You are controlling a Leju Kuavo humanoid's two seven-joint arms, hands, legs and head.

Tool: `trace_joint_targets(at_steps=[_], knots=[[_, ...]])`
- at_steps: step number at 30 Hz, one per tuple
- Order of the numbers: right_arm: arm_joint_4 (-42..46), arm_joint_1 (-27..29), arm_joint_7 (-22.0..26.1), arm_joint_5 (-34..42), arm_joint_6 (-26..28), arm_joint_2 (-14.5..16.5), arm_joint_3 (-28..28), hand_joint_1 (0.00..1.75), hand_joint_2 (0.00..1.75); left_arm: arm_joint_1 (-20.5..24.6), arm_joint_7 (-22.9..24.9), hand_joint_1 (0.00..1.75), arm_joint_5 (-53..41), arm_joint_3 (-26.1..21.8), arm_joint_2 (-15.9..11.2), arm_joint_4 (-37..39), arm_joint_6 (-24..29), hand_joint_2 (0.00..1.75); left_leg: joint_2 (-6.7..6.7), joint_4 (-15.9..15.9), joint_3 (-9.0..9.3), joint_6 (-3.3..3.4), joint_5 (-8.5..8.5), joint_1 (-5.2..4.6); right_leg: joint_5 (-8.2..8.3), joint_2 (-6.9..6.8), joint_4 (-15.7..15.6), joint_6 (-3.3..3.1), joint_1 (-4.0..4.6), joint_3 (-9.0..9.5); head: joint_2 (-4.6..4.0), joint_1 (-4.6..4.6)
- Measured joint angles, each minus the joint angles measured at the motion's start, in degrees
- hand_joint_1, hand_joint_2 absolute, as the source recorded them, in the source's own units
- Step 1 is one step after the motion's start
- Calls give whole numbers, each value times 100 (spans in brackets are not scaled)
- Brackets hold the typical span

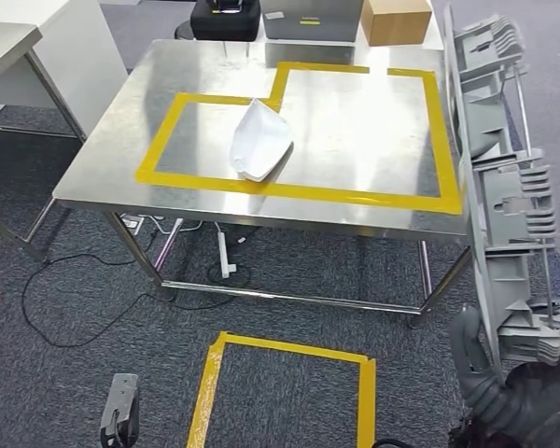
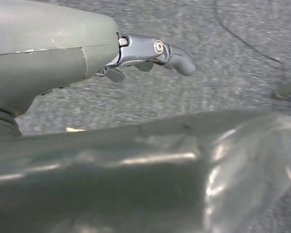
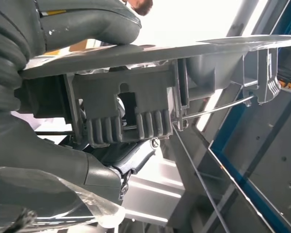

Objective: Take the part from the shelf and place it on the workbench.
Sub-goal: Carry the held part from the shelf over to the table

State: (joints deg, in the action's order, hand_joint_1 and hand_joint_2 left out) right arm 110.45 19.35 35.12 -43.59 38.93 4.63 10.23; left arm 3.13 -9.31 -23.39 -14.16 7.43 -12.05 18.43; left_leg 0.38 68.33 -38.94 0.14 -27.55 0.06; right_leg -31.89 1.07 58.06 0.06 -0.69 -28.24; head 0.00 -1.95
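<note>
Right hand, lowest in the head view, grips the long grey ribbed moulded-plastic part at its bottom end, upright beside the steel workbench. Stiff, light, probably top-heavy; grip the flat panel, not the ribs. Left hand hangs, fingers loosely apart.

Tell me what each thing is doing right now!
grey part: held upright in the right robot hand, beside the workbench
white part: lying on the workbench
left robot hand: holding nothing, above the carpet
cardboard box: closed
</note>
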Motion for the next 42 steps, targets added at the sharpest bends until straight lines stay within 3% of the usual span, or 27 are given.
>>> trace_joint_targets(at_steps=[1,2,4,7,9,11,12,13,15,16,18,22,24,26,27,28,29,31,32,35,38,39,41,42], knots=[[-5,-5,-1,1,-1,0,2,175,175,-5,0,0,-1,1,-10,4,-11,0,-12,-299,74,55,234,-31,-61,18,-5,21,4,57,0,-7],[-12,-9,-2,1,0,-1,3,175,175,-11,-1,0,-3,1,-19,8,-16,0,-22,-513,140,103,351,-61,-106,30,-16,47,1,88,0,-10],[-26,-16,-12,2,0,-2,3,175,175,-11,0,0,-4,-2,-30,15,-22,0,-27,-644,200,164,282,-92,-145,41,-56,102,-4,121,0,-3],[-25,-19,-35,-1,1,-2,3,175,175,19,-9,0,-8,-13,-37,14,-25,0,-22,-958,371,210,150,-34,-232,-18,-13,185,10,92,0,-8],[-28,-28,-44,-7,2,-5,6,175,175,18,-19,0,-10,-19,-35,14,-30,0,-25,-1074,481,219,117,0,-449,-56,524,222,9,-221,0,-32],[-40,-26,-56,-13,2,-11,7,175,175,2,-40,0,-11,-21,-27,14,-33,0,-26,-1089,551,219,55,13,-665,-58,1307,245,3,-744,0,-39],[-49,-18,-62,-13,2,-13,5,175,175,-7,-59,0,-12,-21,-22,14,-33,0,-26,-1088,601,210,11,20,-631,-59,1522,263,-2,-940,0,-41],[-57,-11,-66,-13,2,-15,2,175,175,-13,-79,0,-13,-22,-18,14,-33,0,-26,-1088,668,194,-38,32,-459,-62,1517,288,-11,-1034,0,-40],[-67,-6,-65,-16,2,-16,-2,175,175,-16,-109,0,-15,-25,-9,14,-34,0,-27,-1085,824,145,-152,58,148,-88,924,353,-47,-919,0,-42],[-74,-9,-64,-18,2,-17,-1,175,175,-12,-116,0,-16,-28,-10,15,-36,0,-30,-1081,885,108,-207,57,366,-108,603,384,-50,-809,0,-46],[-83,-15,-61,-25,2,-21,2,175,175,2,-136,0,-16,-32,-13,15,-54,0,-31,-1062,926,37,-282,40,439,-130,182,340,-47,-610,0,-47],[-78,16,-64,-31,2,-22,-13,175,175,34,-249,0,-18,-39,-6,15,-86,0,-16,-967,915,-69,-380,45,305,-96,81,124,-36,-492,0,7],[-71,12,-63,-34,2,-22,-12,175,175,56,-283,0,-19,-39,0,14,-104,0,-17,-432,663,-107,-613,52,265,-100,64,53,-45,-417,0,31],[-70,9,-65,-38,2,-22,-9,175,175,63,-298,0,-20,-39,9,14,-125,0,-18,392,192,-119,-876,52,204,-99,64,9,-29,-346,0,44],[-70,10,-68,-40,2,-22,-9,175,175,61,-300,0,-20,-39,13,14,-132,0,-18,661,2,-112,-893,51,171,-89,64,1,-17,-304,0,44],[-71,9,-76,-44,2,-22,-9,175,175,60,-304,0,-20,-40,16,14,-135,0,-19,703,-91,-90,-774,47,134,-73,64,-2,-4,-252,0,45],[-71,8,-89,-52,2,-22,-9,175,175,60,-310,0,-20,-40,17,14,-139,0,-21,519,-79,-54,-542,38,93,-55,63,1,10,-190,0,45],[-74,2,-129,-83,2,-22,-9,175,175,64,-322,0,-20,-42,14,15,-146,0,-25,-154,124,53,-40,-2,6,-30,57,19,30,-80,0,40],[-78,-2,-156,-100,2,-24,-9,175,175,67,-325,0,-22,-43,12,15,-151,0,-26,-449,239,106,85,-30,-34,-21,53,41,35,-56,0,38],[-87,-13,-246,-118,1,-35,-19,175,175,80,-324,0,-28,-44,15,16,-167,0,-28,-800,403,178,32,-85,-93,-26,13,133,21,-59,0,44],[-90,-17,-315,-119,2,-70,-25,175,175,84,-324,0,-52,-52,38,16,-167,0,-35,-995,542,197,30,-32,-186,-55,112,225,15,-86,0,37],[-91,-21,-321,-120,2,-89,-25,175,175,90,-324,0,-58,-58,43,16,-166,0,-34,-1043,594,207,30,-13,-289,-58,351,253,9,-221,0,32],[-100,-26,-338,-120,2,-128,-24,175,175,96,-323,0,-63,-69,51,16,-168,0,-34,-1063,652,225,-21,-10,-524,-61,1090,302,-5,-717,0,29],[-111,-25,-356,-120,2,-146,-24,175,175,94,-323,0,-65,-72,58,16,-170,0,-34,-1062,687,226,-59,-7,-556,-62,1389,324,-13,-962,0,29]])
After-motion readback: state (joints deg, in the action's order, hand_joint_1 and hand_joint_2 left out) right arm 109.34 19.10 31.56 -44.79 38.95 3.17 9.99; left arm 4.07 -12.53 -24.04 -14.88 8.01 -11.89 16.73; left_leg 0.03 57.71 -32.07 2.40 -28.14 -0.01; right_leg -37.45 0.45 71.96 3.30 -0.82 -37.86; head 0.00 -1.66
